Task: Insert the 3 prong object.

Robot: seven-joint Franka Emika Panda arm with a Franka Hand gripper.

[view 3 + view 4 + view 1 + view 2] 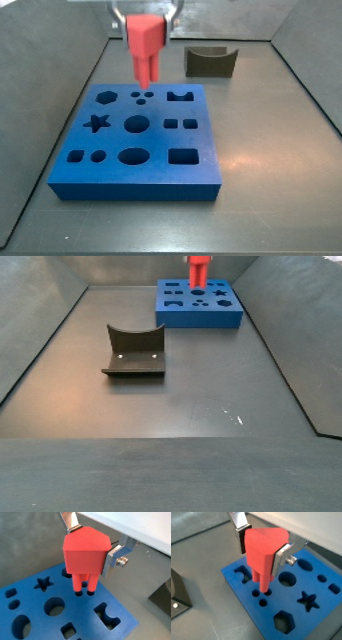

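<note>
3 prong object (85,554) looks light and rigid; gripper (88,547) fingers (115,558) clamp its body, prongs above the blue board (40,612) holes

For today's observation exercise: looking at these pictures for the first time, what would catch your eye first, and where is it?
The salmon-red 3 prong object stands out, held upright in the pincer, its prongs above small holes in the blue board. The board, cut with star, hexagon and round holes, lies at one end of the grey floor. Apart from it stands the dark fixture.
</note>
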